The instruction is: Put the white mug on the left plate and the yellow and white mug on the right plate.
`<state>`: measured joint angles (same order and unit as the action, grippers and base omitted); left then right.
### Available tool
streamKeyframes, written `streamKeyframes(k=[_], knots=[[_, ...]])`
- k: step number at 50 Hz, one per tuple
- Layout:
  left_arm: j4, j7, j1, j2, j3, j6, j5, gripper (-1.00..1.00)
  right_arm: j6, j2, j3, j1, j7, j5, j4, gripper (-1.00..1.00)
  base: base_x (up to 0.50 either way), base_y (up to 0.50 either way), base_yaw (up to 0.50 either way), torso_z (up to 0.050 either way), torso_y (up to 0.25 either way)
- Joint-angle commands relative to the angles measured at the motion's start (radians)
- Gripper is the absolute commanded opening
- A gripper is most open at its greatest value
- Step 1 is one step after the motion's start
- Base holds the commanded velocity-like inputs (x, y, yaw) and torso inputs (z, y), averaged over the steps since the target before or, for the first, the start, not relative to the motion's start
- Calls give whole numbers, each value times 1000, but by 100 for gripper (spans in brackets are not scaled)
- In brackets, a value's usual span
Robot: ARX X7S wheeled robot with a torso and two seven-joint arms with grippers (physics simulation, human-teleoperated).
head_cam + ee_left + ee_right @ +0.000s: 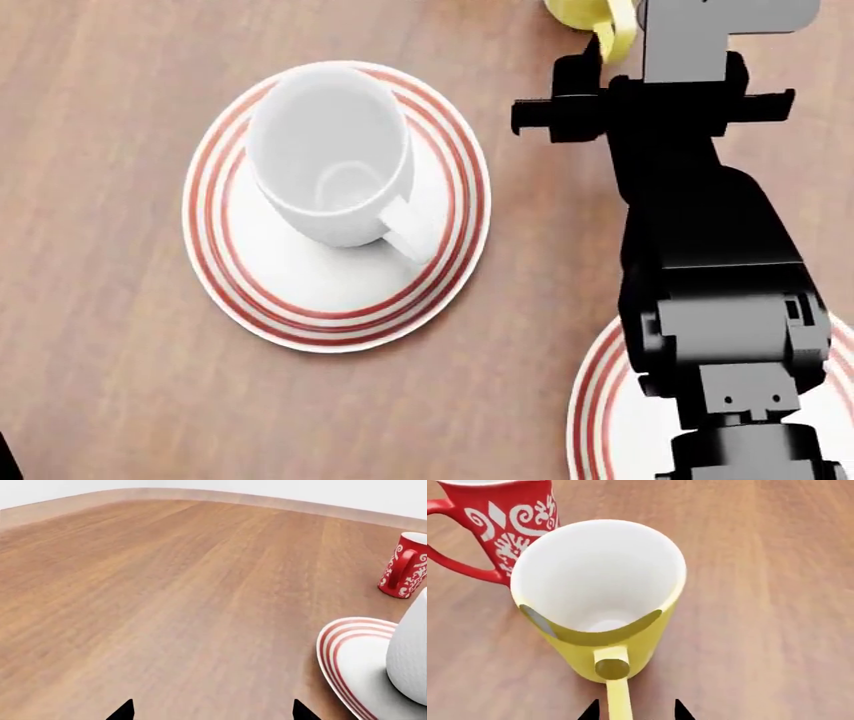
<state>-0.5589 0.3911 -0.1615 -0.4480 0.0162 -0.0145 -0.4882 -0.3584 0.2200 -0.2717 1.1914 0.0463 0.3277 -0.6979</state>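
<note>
The white mug [334, 160] stands upright on the left plate [267, 290], handle toward the front right; both also show in the left wrist view, the mug [408, 660] on the plate [343, 655]. The yellow and white mug [600, 605] stands on the table beside the red mug, and only a sliver of it shows at the top edge of the head view [585, 14]. My right gripper [635, 711] is open, its fingertips [590, 711] on either side of the yellow handle without pinching it. My left gripper [213, 711] is open and empty over bare table. The right plate [594, 400] lies mostly hidden under my right arm.
A red mug with white ornament [500, 525] stands right behind the yellow mug, nearly touching it; it also shows in the left wrist view [403, 565]. The wooden table's far rounded edge [200, 497] meets a pale wall.
</note>
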Motion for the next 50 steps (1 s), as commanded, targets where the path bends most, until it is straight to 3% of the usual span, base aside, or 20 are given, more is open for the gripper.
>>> streamKeyframes(k=[1, 17, 38, 50], knots=[[0, 3, -1, -1, 2, 1, -2, 100, 15, 0, -13, -5, -23, 0, -11, -100, 0, 0, 0, 0, 0], [3, 5, 2, -2, 7, -2, 3, 100, -38, 74, -13, -215, 63, 9, 400, -100, 0, 0, 0, 0, 0], [-1, 10, -1, -6, 5, -4, -1, 100, 77, 103, 9, -357, 85, 15, 571, -100, 0, 0, 0, 0, 0], [5, 10, -1, -6, 8, -8, 2, 100, 32, 140, 10, -455, 154, -1, 731, -100, 0, 0, 0, 0, 0]])
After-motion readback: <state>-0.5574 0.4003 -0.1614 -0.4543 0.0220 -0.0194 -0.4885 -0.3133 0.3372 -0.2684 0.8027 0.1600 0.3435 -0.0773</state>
